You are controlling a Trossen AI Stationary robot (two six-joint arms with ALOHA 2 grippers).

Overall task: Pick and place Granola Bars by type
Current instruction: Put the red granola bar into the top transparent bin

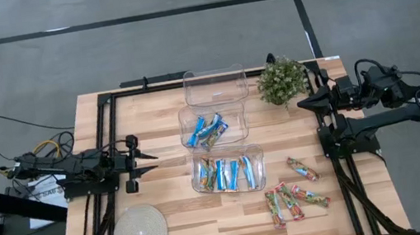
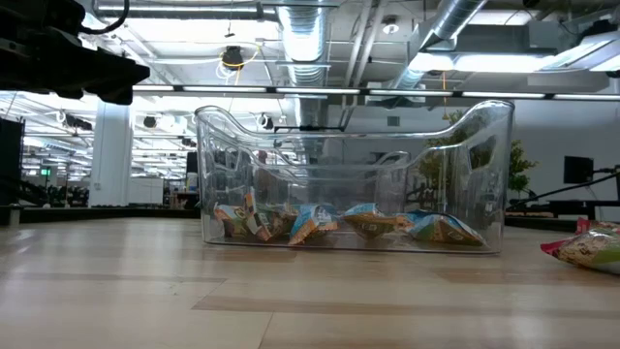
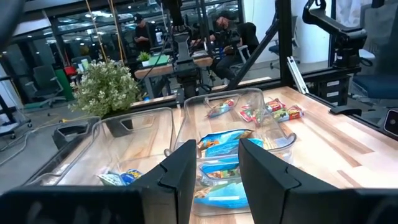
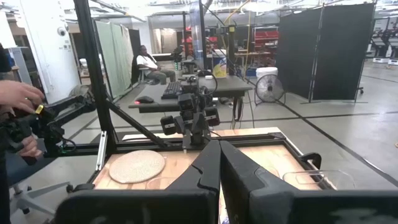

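Left gripper [image 1: 134, 155]: at the table's left edge, pointing toward 3 o'clock in the high view; fingers part-way apart with a clear gap between them in its wrist view, nothing held.
Round mat [image 1: 140, 233]: at 6 o'clock from the left gripper, near the front-left corner; no part in the sorting.
Far bin [image 1: 215, 84]: clear, empty, at the 12 o'clock end of the row of three.
Middle bin [image 1: 213, 125]: holds a few blue bars lying slantwise.
Near bin [image 1: 227, 171]: holds several bars side by side, long axes running roughly 12 to 6 o'clock; seen end-on through the clear wall in the low view.
Loose bars [image 1: 292, 200]: three red-green-orange bars close together on the bare wood near the front-right, long axes tilted roughly 11 to 5 o'clock; not yet sorted.
Single loose bar [image 1: 302, 169]: just beside the near bin's right end, at about 1 o'clock from the trio, long axis running about 10 to 4 o'clock.
Potted plant [image 1: 281, 80]: at the back right, beside the far bin.
Right gripper [image 1: 301, 104]: at the table's right edge, pointing toward 9 o'clock; fingers pressed together, empty.
Key relation: the loose bars lie at about 6 o'clock from the right gripper and well across the table from the left one, so the right arm is judged the nearer; a grasp across a bar's narrow width would need the fingers turned square to its slanted long axis.
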